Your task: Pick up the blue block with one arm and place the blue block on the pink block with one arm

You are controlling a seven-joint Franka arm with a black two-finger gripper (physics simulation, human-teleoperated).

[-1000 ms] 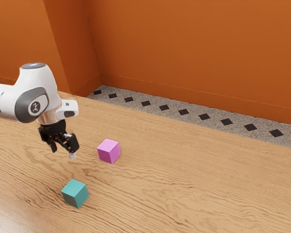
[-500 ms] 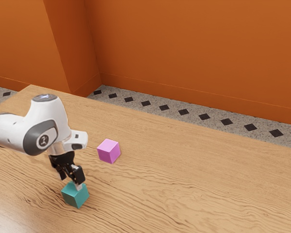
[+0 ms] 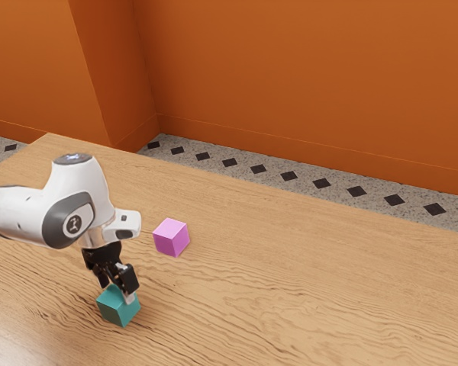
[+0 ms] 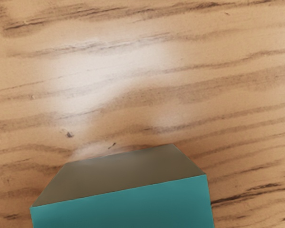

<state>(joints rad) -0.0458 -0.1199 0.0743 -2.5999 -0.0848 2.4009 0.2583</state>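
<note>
Two blocks sit on the table [image 3: 290, 290], apart from each other: near block [image 3: 116, 307] at the front toward the exterior view's left, far block [image 3: 171, 236] behind it and a bit to the exterior view's right. Arm [image 3: 53, 213] comes in from the exterior view's left, with the gripper [image 3: 120, 288] down at the near block's top and the far block beyond it. In the wrist view the near block [image 4: 123, 199] lies just under the hand; behind the table runs a strip of floor [image 3: 305, 179], then the wall [image 3: 305, 76].
</note>
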